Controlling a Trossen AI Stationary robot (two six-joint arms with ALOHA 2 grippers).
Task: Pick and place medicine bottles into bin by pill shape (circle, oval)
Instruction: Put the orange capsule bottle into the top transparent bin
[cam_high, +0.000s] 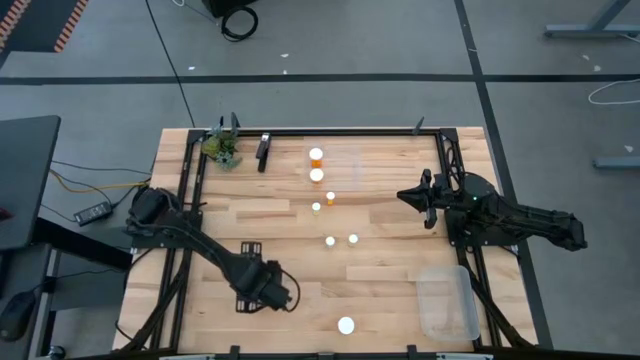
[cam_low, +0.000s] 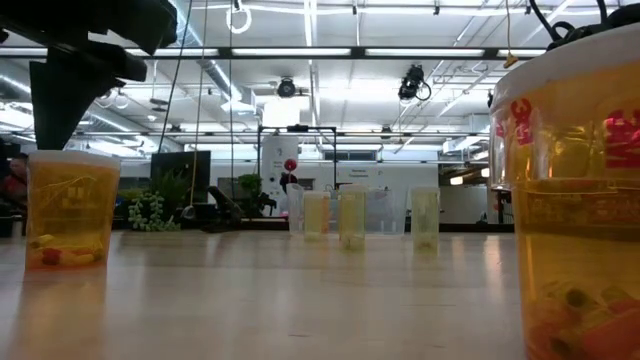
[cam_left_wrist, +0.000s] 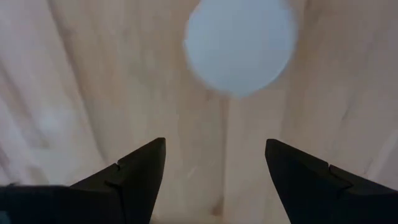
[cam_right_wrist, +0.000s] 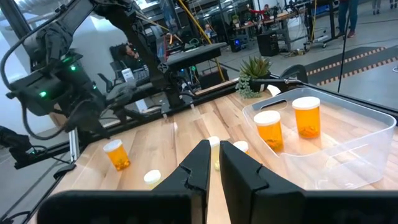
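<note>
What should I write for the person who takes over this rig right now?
Left gripper: open, empty, aimed at a large bottle.
Right gripper: shut, empty, near the middle bottles.
Done: two bottles stand in the far bin.
To do: six remain outside, the one under the left gripper included; the second bin looks empty.
</note>
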